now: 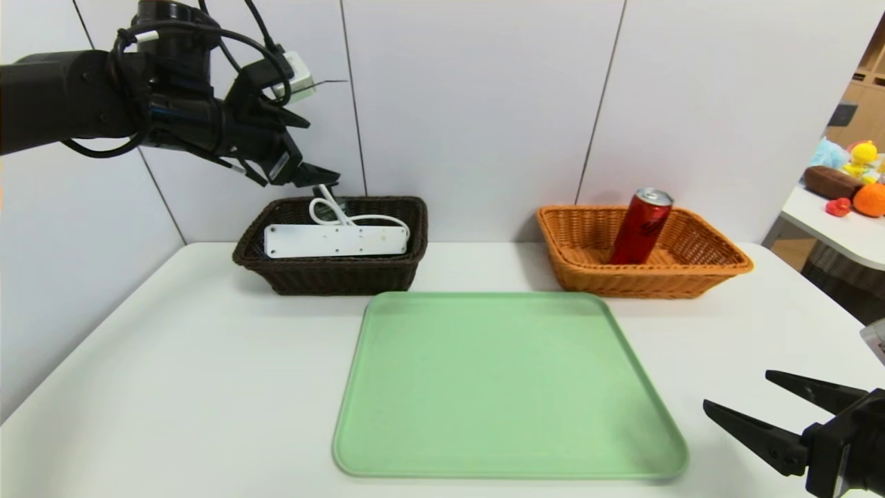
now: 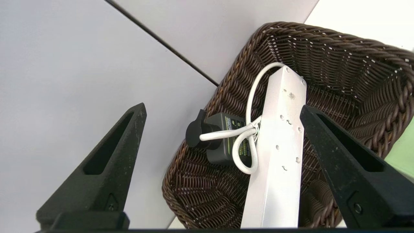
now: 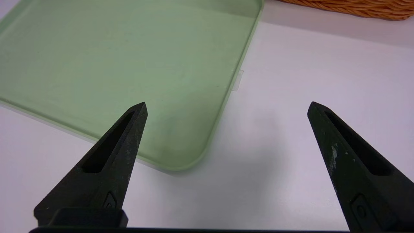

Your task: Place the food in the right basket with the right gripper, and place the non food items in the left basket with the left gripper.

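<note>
A: Left gripper [image 1: 323, 149]?
B: Above the dark brown basket [image 1: 339, 277], at the basket's 12 o'clock in the head view. Fingers spread wide, nothing held.
A: What's in that basket?
B: White power strip [image 1: 337, 241], long side across the basket from 9 toward 3 o'clock, screw-dotted face showing. White cord [image 1: 330, 207] looped at the strip's 12 o'clock.
A: Pump bottle?
B: Dark pump bottle [image 2: 226, 137], same basket, beside the strip. Left wrist view shows the cord crossing over the bottle, its black pump head near the basket's rim.
A: Food item?
B: Red drink can [image 1: 641, 227], silver top, inside the orange-tan basket [image 1: 643, 283]. Can leans, top toward 1 o'clock.
A: Right gripper [image 1: 734, 389]?
B: Off at 4 o'clock of the head view, over the white table [image 1: 173, 373], near the tray's lower right corner. Fingers wide apart, nothing between them.
A: Tray?
B: Green tray [image 1: 508, 387], bare, 6 o'clock of the head view. Dark brown basket at the tray's 11 o'clock, orange-tan one at its 1 o'clock.
A: Anything else?
B: Side table [image 1: 836, 225] at 3 o'clock, holding an orange ball-like item [image 1: 870, 200], a yellow toy [image 1: 863, 153] and a brown item [image 1: 833, 182].
</note>
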Robot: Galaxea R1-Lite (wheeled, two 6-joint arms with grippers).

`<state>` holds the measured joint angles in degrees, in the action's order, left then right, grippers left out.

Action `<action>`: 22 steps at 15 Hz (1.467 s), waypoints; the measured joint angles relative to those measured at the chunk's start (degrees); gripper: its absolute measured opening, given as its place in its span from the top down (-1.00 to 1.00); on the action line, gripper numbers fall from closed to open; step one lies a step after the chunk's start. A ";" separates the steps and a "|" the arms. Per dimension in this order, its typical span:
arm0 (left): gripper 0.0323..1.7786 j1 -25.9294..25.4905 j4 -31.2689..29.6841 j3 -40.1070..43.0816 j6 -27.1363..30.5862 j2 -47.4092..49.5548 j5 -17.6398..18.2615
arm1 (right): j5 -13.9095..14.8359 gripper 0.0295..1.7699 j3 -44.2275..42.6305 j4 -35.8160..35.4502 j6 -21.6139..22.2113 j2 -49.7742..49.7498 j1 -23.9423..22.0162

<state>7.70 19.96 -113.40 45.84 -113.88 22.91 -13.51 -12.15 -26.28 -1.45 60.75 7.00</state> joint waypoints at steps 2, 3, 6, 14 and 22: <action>-0.90 -0.10 -0.01 -0.02 -4.68 1.60 -1.49 | 0.00 -0.93 0.15 -0.01 0.07 -0.20 -0.24; -0.90 -0.10 -0.04 -0.02 -7.45 2.52 -2.51 | -0.02 -0.93 0.20 -0.01 0.00 -0.28 -0.30; -0.90 0.01 3.17 0.02 -16.79 6.22 -4.36 | -0.40 -0.93 0.02 -0.28 0.00 -0.44 -0.33; -0.90 -0.57 25.75 3.84 -41.94 14.47 -27.12 | -0.51 -0.93 -1.45 -0.45 -0.12 -1.05 -0.09; -0.90 -1.89 28.25 25.00 -54.08 28.61 -34.84 | 0.01 -0.93 -4.22 1.65 -1.22 -5.21 0.16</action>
<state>5.81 48.20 -88.39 -8.24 -85.27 -11.93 -13.49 -16.37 -24.64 -2.67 55.54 7.16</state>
